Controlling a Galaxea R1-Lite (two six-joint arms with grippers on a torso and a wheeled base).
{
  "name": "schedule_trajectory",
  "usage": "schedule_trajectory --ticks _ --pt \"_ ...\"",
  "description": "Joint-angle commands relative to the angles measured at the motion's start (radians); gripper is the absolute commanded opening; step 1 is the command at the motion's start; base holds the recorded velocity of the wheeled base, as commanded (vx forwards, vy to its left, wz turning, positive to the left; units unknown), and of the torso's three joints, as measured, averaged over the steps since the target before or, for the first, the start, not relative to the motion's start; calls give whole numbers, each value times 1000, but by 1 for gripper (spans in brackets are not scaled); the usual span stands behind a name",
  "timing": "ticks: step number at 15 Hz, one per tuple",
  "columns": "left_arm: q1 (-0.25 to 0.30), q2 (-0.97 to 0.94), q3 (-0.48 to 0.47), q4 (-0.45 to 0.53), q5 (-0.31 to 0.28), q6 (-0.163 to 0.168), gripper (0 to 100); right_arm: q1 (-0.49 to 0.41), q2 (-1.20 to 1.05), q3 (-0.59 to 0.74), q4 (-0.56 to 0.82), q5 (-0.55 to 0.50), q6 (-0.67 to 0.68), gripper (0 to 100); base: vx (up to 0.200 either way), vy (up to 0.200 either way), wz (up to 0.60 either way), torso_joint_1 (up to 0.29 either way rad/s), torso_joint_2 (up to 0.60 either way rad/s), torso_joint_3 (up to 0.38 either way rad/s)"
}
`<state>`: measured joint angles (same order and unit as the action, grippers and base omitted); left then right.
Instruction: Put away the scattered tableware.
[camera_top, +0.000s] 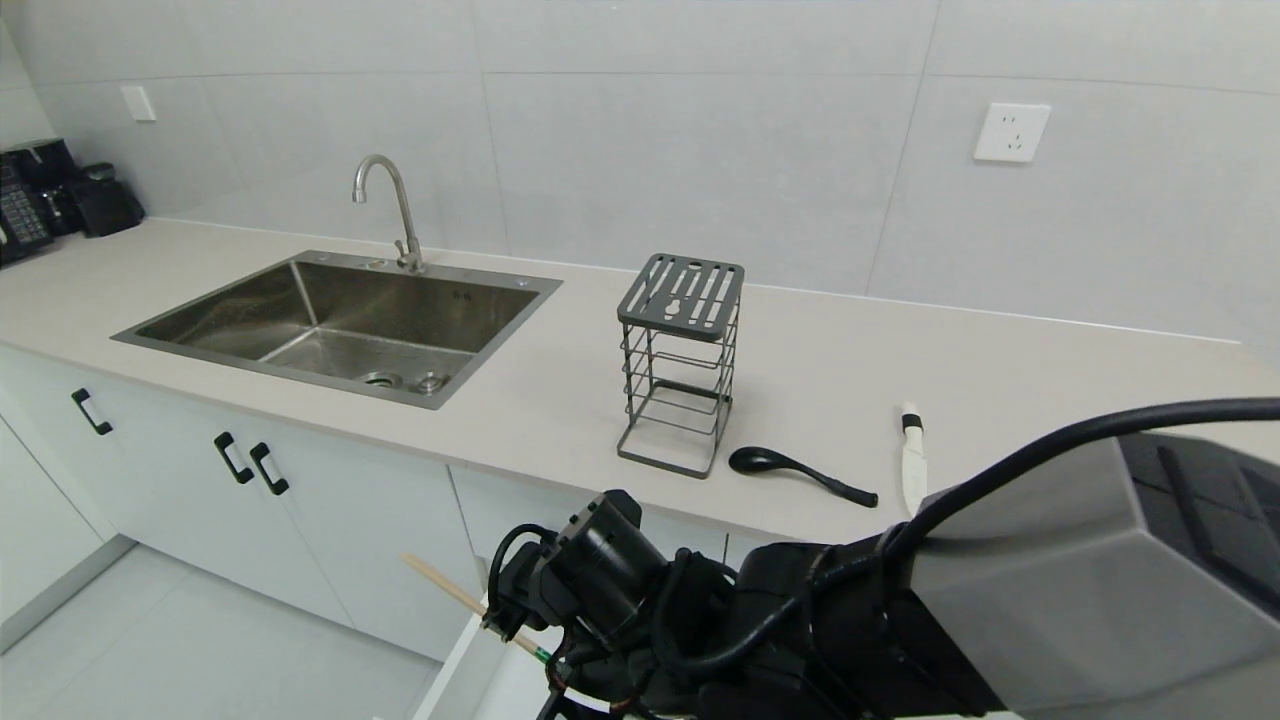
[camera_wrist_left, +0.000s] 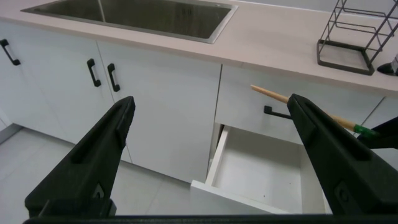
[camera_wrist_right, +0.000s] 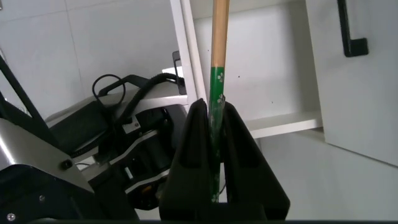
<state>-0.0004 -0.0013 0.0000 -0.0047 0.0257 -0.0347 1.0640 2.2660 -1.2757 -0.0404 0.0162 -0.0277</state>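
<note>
One chopstick (camera_wrist_right: 219, 62) is pinched at its green end by the right gripper (camera_wrist_right: 216, 109) near the open drawer (camera_wrist_left: 261, 174); the left gripper (camera_wrist_left: 211, 102) is spread. The long free end could be knocked askew on the drawer rim.

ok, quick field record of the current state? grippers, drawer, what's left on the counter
right gripper: shut on one chopstick, by the open drawer
left gripper: open, empty, facing the drawer
drawer: pulled out below the counter
on counter: black spoon beside wire rack; knife farther to the robot's right
not yet stowed: chopstick, black spoon, knife
</note>
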Motion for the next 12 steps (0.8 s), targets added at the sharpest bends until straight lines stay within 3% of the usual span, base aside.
schedule_trajectory --ticks 1,12 --pt "-1 1 0 0 0 -1 100 -3 4 -2 1 -16 0 0 0 0 0 -183 373 183" --pt "0 1 0 0 0 -1 100 -7 38 -11 -50 -50 -3 0 0 0 0 -174 342 168"
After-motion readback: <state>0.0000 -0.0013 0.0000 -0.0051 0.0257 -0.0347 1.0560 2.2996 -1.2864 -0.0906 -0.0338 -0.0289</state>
